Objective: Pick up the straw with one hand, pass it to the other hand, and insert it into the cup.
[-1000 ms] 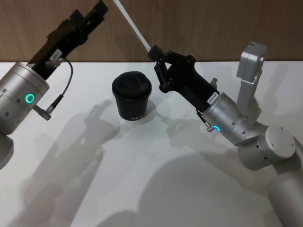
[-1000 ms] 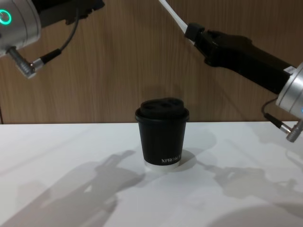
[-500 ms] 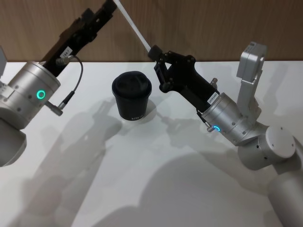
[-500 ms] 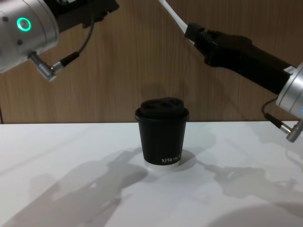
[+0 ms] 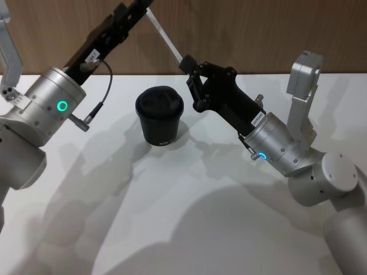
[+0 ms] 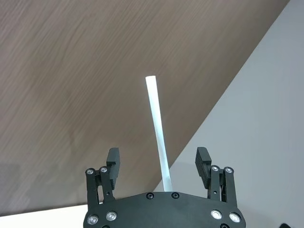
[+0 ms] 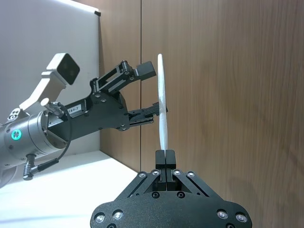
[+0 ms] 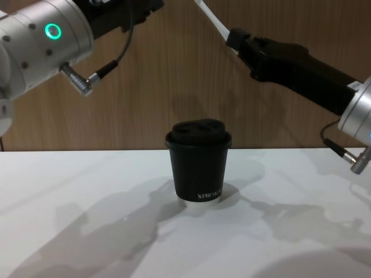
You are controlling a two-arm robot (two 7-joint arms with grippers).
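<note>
Handover looks to us like the step in hand: the pickup is done, the pass is half made, and the insertion is yet to come.

At the left of the head view, the left gripper [image 5: 139, 6] reaches high above the table [image 5: 172, 223], at about 11 o'clock from the cup [image 5: 159, 117]. Its fingers are spread. In the left wrist view the straw [image 6: 157, 128] runs up between them with a gap on each side, so we judge that no grasp exists on that side yet.

The straw is off the table. It slants from the right gripper toward 11 o'clock, and its top end sits inside the left gripper's open span.

At the middle, the cup stands upright on the table between the two arms, with its lid on and nothing in it. We cannot make out the lid's opening clearly.

At about 2 o'clock from the cup, the right gripper [image 5: 186, 62] is clamped on the straw's lower end. The right wrist view shows its pads pinched tight around it.

As we read it, three steps are left. The left gripper must close on the straw, the right must let go, and the straw must then come down into the lid.
</note>
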